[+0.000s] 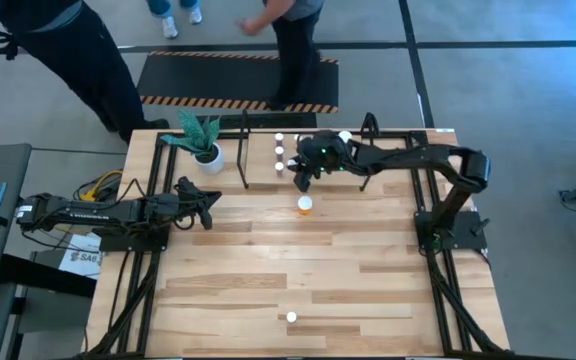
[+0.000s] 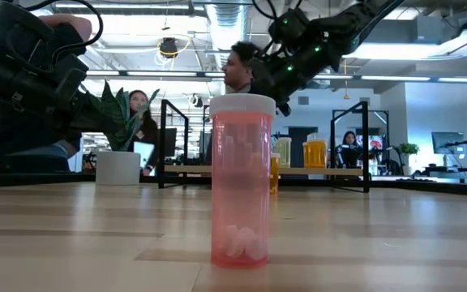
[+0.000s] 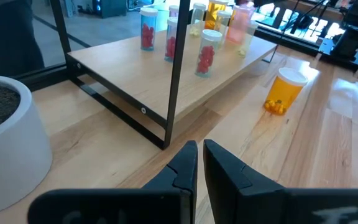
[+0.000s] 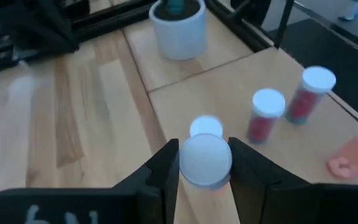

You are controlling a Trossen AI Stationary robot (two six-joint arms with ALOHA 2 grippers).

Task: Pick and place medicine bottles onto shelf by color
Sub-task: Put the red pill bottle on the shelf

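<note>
**A:** So, high view first: the right gripper (image 1: 310,165) is over the left part of the shelf (image 1: 408,141) at the far edge of the table (image 1: 268,260). An orange bottle (image 1: 305,205) stands on the table just in front of the shelf, and 1 more bottle (image 1: 291,318) sits alone near the front edge. The left gripper (image 1: 206,203) waits on the left by the plant pot (image 1: 208,155).

**B:** Low view?

**A:** That lone one is a pink bottle (image 2: 241,180), upright, only a few pills inside, so I'd guess light and easy to tip.

**B:** Left wrist?

**A:** Fingers (image 3: 187,167) pinched together, nothing between them. Red bottles (image 3: 206,51) are lined up on the shelf board.

**B:** Right wrist?

**A:** Jaws clamped on a bottle's white cap (image 4: 205,160), above the board, 2 red ones just beside. Smooth hard plastic, probably slippery; the ribbed cap or the body right under it looks like the best hold.
</note>
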